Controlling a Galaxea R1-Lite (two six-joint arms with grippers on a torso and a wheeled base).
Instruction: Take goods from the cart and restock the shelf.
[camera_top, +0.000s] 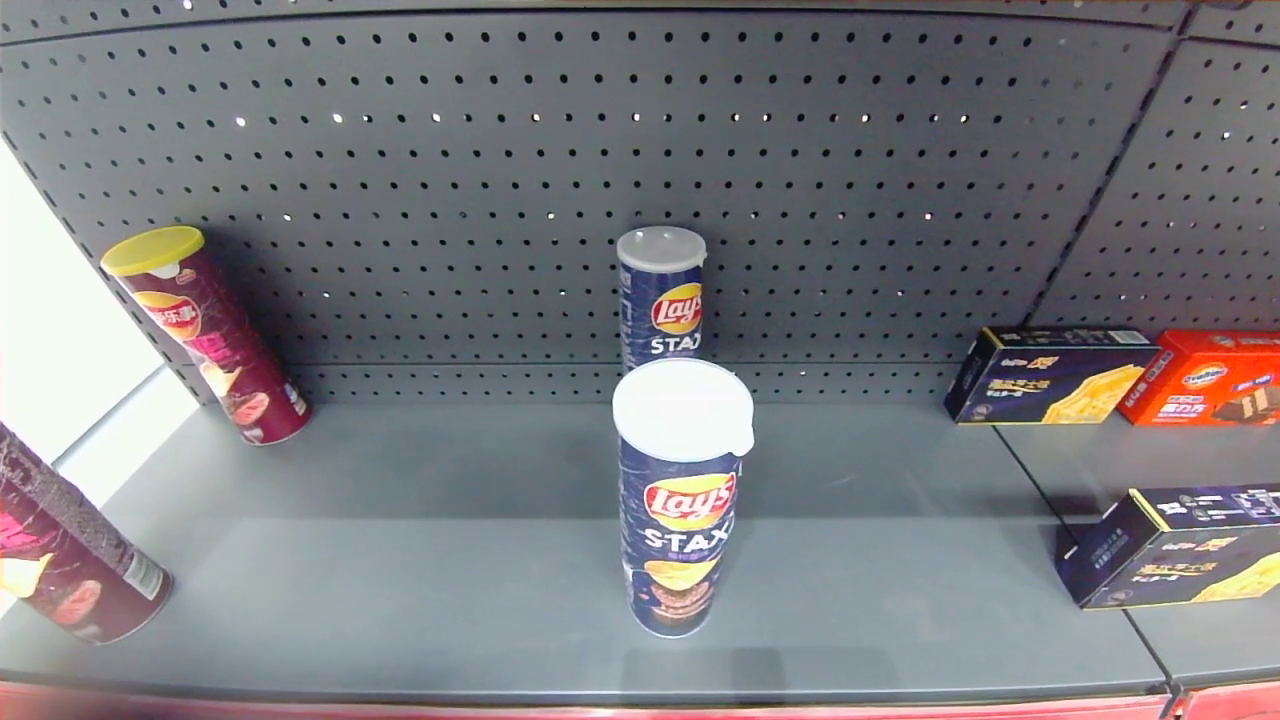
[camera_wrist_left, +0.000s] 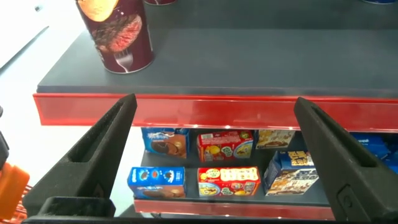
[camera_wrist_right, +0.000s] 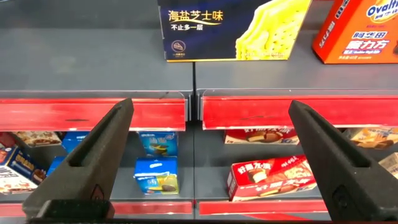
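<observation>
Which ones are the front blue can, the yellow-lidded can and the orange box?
front blue can (camera_top: 680, 520), head view, on its label.
yellow-lidded can (camera_top: 215, 340), head view, on its maroon side.
orange box (camera_top: 1205, 385), head view, on its front face.

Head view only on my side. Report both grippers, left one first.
Observer: Left gripper is open and empty, in front of the shelf's red front edge, near a maroon can.
Operator: Now the right.
Observer: Right gripper is open and empty too, before the red edge, near the dark blue cracker box.
Operator: Say what sits under that shelf.
Observer: A lower shelf holding small blue boxes and red boxes.
</observation>
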